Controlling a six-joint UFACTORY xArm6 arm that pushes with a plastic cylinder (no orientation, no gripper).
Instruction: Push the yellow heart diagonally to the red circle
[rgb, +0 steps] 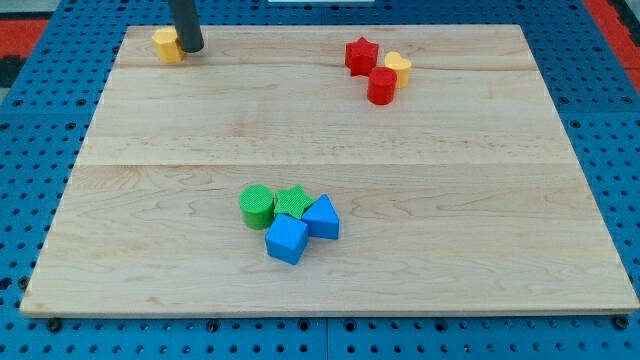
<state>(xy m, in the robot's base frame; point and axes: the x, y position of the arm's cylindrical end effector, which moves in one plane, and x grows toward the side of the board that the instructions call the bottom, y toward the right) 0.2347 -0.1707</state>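
Observation:
The yellow heart (399, 66) sits at the view's top right, touching the red circle (381, 87) just below and left of it. A red star (360, 55) stands close to the heart's left. My tip (190, 47) is at the view's top left, far from the heart, right beside a yellow hexagon block (166, 45); the tip stands at that block's right side.
A cluster sits at the view's lower middle: a green circle (257, 206), a green star (292, 201), a blue triangle (322, 217) and a blue cube (287, 239). The wooden board (480, 200) lies on a blue pegboard.

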